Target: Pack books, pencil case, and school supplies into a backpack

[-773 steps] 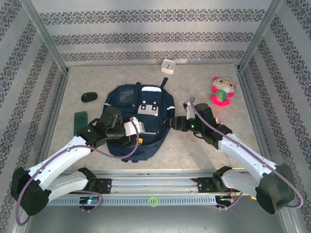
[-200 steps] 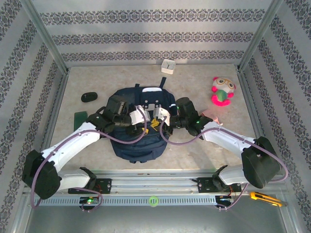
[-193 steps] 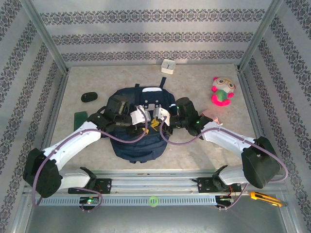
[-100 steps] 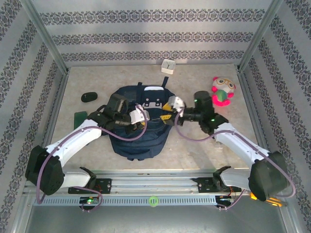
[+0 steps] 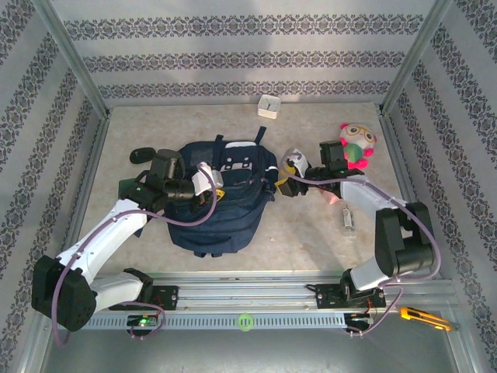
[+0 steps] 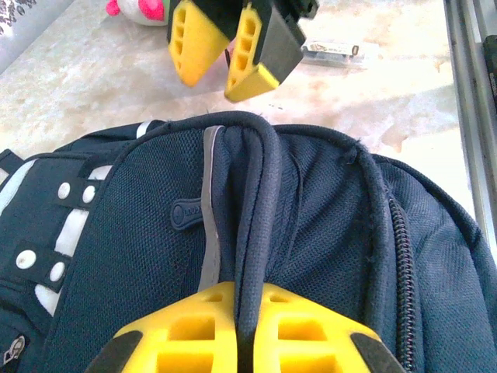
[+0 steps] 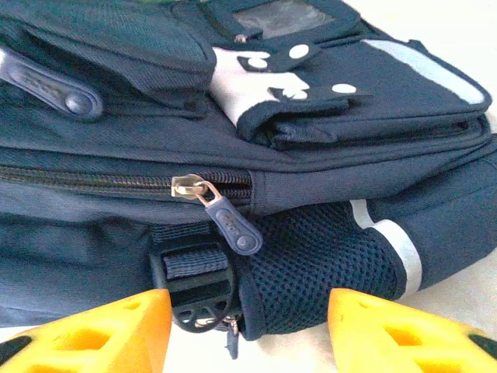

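The navy backpack point(image 5: 221, 206) lies flat in the middle of the table. My left gripper point(image 5: 218, 185) reaches over it from the left and is shut on a raised fold of its navy fabric point(image 6: 256, 202). In the left wrist view the left gripper point(image 6: 242, 315) pinches that ridge between its yellow fingers. My right gripper point(image 5: 284, 177) stands open just off the backpack's right side. In the right wrist view the right gripper point(image 7: 248, 342) faces a zip pull point(image 7: 231, 221) and a mesh pocket, touching neither. A dark green book point(image 5: 128, 189) lies left of the backpack. A pale pink pencil case point(image 5: 330, 197) peeks from under the right arm.
A pink-and-green plush toy point(image 5: 356, 146) sits at the back right, close behind the right wrist. A black oval object point(image 5: 142, 155) lies at the back left and a small white box point(image 5: 269, 105) by the back wall. A small clear packet point(image 5: 347, 220) lies right of the backpack.
My right gripper has opened and drawn back to the right, off the backpack. My left gripper has shut on the backpack's fold and pulled left.
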